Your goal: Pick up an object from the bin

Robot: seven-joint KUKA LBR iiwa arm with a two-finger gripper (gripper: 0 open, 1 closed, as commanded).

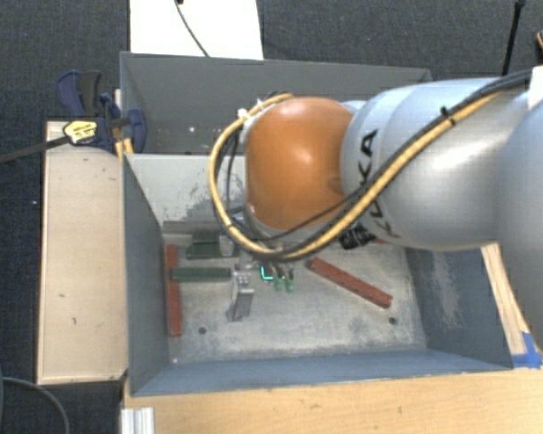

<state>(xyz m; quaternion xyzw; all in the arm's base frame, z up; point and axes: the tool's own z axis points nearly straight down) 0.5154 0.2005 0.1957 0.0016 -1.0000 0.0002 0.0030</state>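
The gripper [245, 289] sits low over the bin [299, 337] floor, left of centre; whether open or closed cannot be told. A dark green bar [197, 276] lies just left, a small green piece [279, 280] just right. Near-wall floor lies bare.

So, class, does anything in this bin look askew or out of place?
Nothing is spilled or broken. The right stick lies slanted on the bin floor, while the left stick runs straight along the wall; normal for loose things.
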